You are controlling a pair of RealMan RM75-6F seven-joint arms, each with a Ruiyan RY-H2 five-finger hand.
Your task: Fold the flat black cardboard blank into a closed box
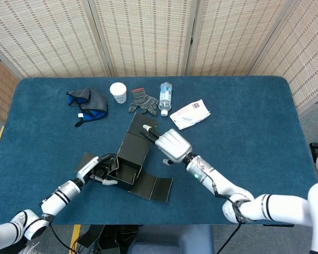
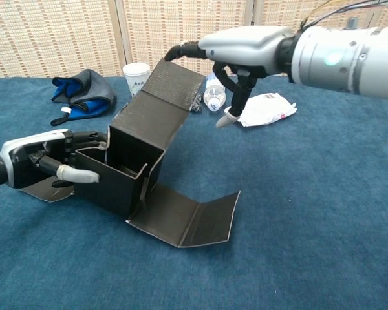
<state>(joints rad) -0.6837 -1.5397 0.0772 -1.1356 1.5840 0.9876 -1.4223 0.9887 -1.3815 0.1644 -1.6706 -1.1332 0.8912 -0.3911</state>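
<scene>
The box sits at centre frame on the worktop; behind it, cup, gloves, bottle.
</scene>
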